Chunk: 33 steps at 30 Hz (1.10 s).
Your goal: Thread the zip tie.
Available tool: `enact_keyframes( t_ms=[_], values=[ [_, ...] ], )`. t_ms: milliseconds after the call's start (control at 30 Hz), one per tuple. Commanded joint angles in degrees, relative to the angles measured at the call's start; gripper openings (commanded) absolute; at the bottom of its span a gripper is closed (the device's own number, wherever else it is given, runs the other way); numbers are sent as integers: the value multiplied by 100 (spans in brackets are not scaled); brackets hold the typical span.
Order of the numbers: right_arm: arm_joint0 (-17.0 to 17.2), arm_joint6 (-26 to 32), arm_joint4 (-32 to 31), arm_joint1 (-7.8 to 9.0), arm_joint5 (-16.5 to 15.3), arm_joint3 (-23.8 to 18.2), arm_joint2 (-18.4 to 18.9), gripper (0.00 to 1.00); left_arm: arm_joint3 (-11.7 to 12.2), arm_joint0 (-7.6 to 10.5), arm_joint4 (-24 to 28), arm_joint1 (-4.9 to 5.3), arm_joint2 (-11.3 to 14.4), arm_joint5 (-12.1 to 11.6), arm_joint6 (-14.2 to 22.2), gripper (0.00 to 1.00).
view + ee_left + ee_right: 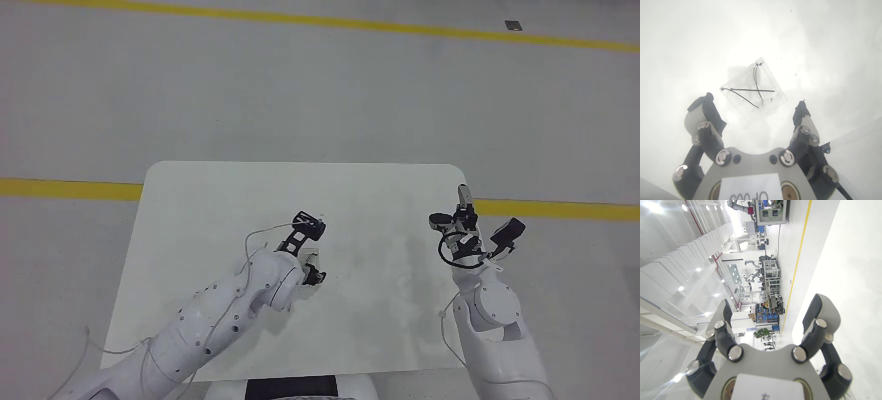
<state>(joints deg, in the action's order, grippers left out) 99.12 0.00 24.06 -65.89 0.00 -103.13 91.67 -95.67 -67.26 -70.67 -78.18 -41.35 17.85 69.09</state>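
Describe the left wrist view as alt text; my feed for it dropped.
The open left gripper faces down at a clear square tray on the white table, framed between its black-taped fingers. Four black zip ties lie loose in the tray, crossing one another; the gripper holds nothing.

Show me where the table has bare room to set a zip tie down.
Free: the wide middle of the table between the left claw and the right claw, and the far strip along the table's back edge. Crowded: just ahead of the left claw, where the clear tray holds crossed zip ties.
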Motion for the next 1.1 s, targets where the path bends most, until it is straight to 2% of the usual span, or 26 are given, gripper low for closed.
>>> enact_keyframes(
  t_ms=[0,133,200,267,367,500,533,567,600,633,700,767,933,1067],
  values=[
    [0,0,0,0,0,0,0,100,10,9,-32,-1,10,2,14,100],
    [0,0,0,0,0,0,0,100,10,9,-32,-1,10,2,14,100],
    [0,0,0,0,0,0,0,100,21,-38,-1,1,7,-31,-139,100],
    [0,0,0,0,0,0,0,100,-3,-81,-28,3,-16,39,-248,100],
    [0,0,0,0,0,0,0,100,-44,-86,-213,0,10,159,-220,100],
    [0,0,0,0,0,0,0,100,-84,-101,-374,-23,-23,163,-190,100],
    [0,0,0,0,0,0,0,100,-103,-111,-411,-33,-33,163,-167,87],
    [0,0,0,0,0,0,0,100,-125,-116,-437,-41,-42,163,-151,67],
    [0,0,0,0,0,0,0,100,-141,-123,-466,-49,-51,163,-137,54],
    [0,0,0,0,0,0,0,100,-152,-135,-505,-58,-57,163,-122,47],
    [0,0,0,0,0,0,0,100,-162,-156,-531,-73,-76,163,-109,36],
    [0,0,0,0,0,0,0,100,-143,-174,-525,-91,-101,163,-107,34],
    [0,0,0,0,0,0,0,100,-69,-158,-481,-128,-112,163,-111,14],
    [0,0,0,0,0,0,0,100,43,-114,-412,-153,-106,150,-114,5]
  ],
)
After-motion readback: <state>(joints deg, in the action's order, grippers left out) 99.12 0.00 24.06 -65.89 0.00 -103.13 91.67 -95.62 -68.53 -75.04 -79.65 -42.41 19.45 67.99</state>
